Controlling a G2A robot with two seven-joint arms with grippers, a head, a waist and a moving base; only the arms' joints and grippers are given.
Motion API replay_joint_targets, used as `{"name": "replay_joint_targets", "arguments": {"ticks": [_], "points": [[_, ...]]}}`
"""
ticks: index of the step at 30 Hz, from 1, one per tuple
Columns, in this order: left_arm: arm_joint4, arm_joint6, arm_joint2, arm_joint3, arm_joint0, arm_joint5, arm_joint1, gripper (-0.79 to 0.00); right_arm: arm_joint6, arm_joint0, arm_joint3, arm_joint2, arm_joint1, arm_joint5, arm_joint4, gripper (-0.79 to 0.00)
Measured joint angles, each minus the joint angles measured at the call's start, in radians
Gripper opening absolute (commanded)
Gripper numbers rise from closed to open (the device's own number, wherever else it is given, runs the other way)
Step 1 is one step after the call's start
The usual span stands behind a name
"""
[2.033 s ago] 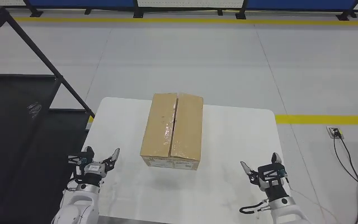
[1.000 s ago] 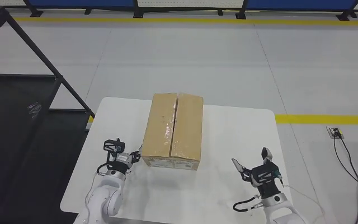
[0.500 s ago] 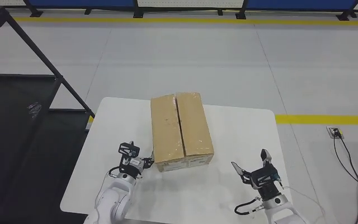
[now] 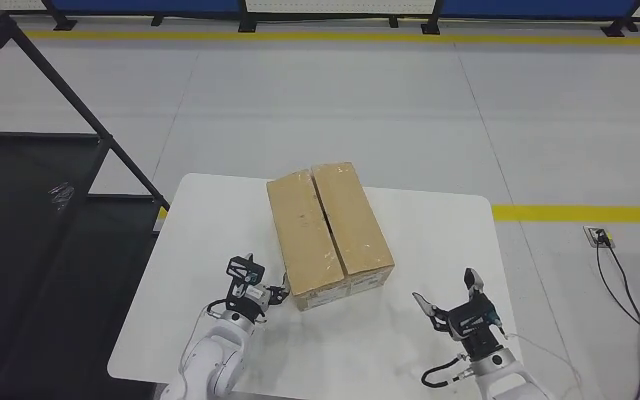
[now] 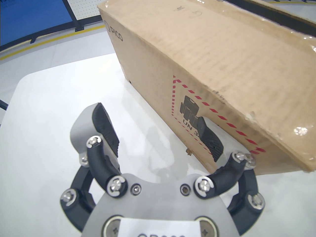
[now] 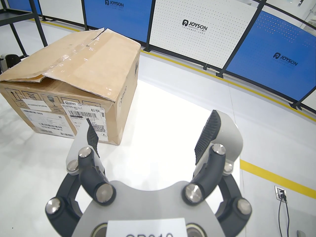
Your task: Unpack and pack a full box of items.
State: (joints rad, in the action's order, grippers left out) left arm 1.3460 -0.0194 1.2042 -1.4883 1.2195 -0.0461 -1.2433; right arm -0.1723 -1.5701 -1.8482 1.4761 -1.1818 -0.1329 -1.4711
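Observation:
A brown cardboard box [image 4: 328, 230] lies on the white table [image 4: 430, 240], its taped top flaps closed, turned at an angle. My left gripper [image 4: 262, 285] is open at the box's near left corner. In the left wrist view one pad [image 5: 209, 141] touches the long side of the box [image 5: 209, 57] by a red dashed mark, while the other pad [image 5: 106, 127] stands clear over the table. My right gripper [image 4: 450, 296] is open above the table near its front right, apart from the box [image 6: 74, 80]; nothing lies between its fingertips [image 6: 148, 134].
A black metal rack [image 4: 60, 190] stands off the table's left side. Bare tabletop lies between the box and the right gripper. Blue and white partition panels [image 6: 202, 25] line the room behind. A yellow floor line [image 4: 560, 212] runs past the table's right edge.
The left gripper came in from the table's front left to the box corner and pushed it; the box's near end swung right. The right gripper moved slightly inward.

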Motion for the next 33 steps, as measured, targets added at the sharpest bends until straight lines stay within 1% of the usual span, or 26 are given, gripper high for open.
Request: {"name": "replay_joint_targets", "arguments": {"ticks": [5, 9, 23, 33], "points": [[0.000, 0.000, 0.000, 0.000, 0.000, 0.000, 0.000, 0.000, 0.000, 0.000, 0.000, 0.000, 0.000, 0.000, 0.000, 0.000], [0.003, 0.001, 0.004, -0.008, 0.007, -0.009, 0.000, 0.000, -0.012, 0.002, 0.003, -0.003, -0.002, -0.009, 0.030, 0.000], [0.044, 0.004, -0.029, -0.024, 0.008, -0.057, -0.007, 0.000, -0.050, -0.008, 0.002, -0.012, 0.000, -0.053, -0.029, 0.000], [0.067, 0.010, -0.072, -0.020, -0.009, -0.070, -0.017, 0.000, -0.063, -0.018, 0.006, -0.033, -0.001, -0.049, -0.080, 0.000]]}}
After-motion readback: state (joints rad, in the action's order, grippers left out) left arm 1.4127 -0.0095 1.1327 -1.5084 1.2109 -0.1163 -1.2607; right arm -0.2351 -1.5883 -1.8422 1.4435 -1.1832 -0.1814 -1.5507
